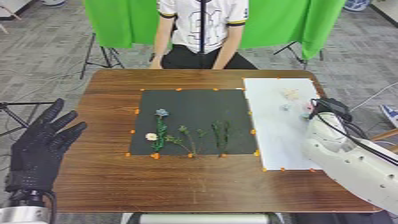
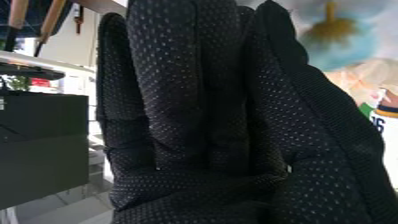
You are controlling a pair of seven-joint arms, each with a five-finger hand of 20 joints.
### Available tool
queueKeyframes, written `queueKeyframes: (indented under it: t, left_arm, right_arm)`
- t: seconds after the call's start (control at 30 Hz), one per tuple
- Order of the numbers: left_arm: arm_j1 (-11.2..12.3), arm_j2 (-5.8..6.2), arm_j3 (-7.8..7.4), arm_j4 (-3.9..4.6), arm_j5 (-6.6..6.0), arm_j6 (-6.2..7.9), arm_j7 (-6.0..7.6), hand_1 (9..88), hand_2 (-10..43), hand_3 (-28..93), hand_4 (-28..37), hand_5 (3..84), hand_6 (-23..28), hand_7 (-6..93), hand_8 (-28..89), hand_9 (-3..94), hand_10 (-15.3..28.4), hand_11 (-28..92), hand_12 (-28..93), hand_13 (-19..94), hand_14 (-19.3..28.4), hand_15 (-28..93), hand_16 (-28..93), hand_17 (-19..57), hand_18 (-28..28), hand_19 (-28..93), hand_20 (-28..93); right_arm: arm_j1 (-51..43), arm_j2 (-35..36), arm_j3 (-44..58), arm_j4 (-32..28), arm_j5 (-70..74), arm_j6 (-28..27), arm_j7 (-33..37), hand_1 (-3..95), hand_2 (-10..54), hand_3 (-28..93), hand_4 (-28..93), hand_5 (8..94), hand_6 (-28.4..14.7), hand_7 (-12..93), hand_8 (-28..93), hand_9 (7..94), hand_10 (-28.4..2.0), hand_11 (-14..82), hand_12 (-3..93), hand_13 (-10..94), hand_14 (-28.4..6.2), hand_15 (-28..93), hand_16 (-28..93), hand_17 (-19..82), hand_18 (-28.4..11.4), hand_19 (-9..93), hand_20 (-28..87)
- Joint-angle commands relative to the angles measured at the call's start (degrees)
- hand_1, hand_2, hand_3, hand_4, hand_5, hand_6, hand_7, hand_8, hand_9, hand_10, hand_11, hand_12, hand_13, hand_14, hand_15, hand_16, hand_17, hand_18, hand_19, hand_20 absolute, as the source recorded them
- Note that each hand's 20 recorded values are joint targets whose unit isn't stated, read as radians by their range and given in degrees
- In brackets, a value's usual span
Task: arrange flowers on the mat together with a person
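1. Right robot hand (image 1: 330,107): narrow, fingers straight, by the white sheet's (image 1: 282,140) edge; left robot hand (image 1: 40,145): wide.
2. The pale flower (image 1: 290,93) lies on that sheet: widen, then pinch its stem lightly.
3. Lower it flat onto the dark mat (image 1: 191,106).

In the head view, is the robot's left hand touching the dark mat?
No, the left hand is at the left side of the brown table, apart from the dark mat.
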Motion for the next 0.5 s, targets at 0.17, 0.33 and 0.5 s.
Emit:
queueKeyframes:
  t: [0.17, 0.33, 0.5]
  left_arm:
    - [0.6, -0.52, 0.25, 0.39, 0.07, 0.08, -0.54, 21.5, 6.5, 76, -23.9, 29.9, 4.4, 10.0, -8, 28.2, 14.2, 17, 12, 20, 21.6, 45, -5, -9.7, 19.2, 38, 15]
    - [2.4, 4.32, 0.34, 0.48, -3.89, 1.83, 3.97, 21.5, 6.5, 76, -23.8, 29.9, 4.4, 9.9, -8, 28.2, 14.2, 17, 12, 20, 21.6, 45, -5, -9.7, 19.2, 38, 15]
    - [-0.4, -1.62, 0.60, 0.51, 1.56, -0.60, -1.70, 21.5, 6.4, 76, -23.8, 29.8, 4.4, 9.9, -8, 28.3, 14.3, 17, 12, 20, 21.6, 45, -5, -9.7, 19.2, 38, 15]
  right_arm:
    - [-4.8, 0.9, 6.7, -7.6, -0.1, -3.1, -2.1, 52.7, -9.5, 70, -28, 57.4, -1.0, 13, -12, 72.2, -16.9, 18.4, 16.0, 75, -9.7, 47, 21, 38, -22.9, 74, -10]
    - [-1.9, 0.7, 4.1, -5.7, 1.6, -3.7, -2.6, 51.2, -9.5, 71, -28, 53.2, -0.7, 12, -12, 67.4, -18.7, 16.6, 14.8, 72, -12.3, 47, 19, 36, -24.7, 71, -8]
    - [-0.6, 0.7, 2.8, -3.7, 2.7, -3.9, -2.5, 50.5, -9.5, 72, -28, 53.1, -0.6, 12, -12, 67.0, -18.9, 16.1, 14.5, 71, -13.3, 48, 15, 35, -25.2, 70, -5]
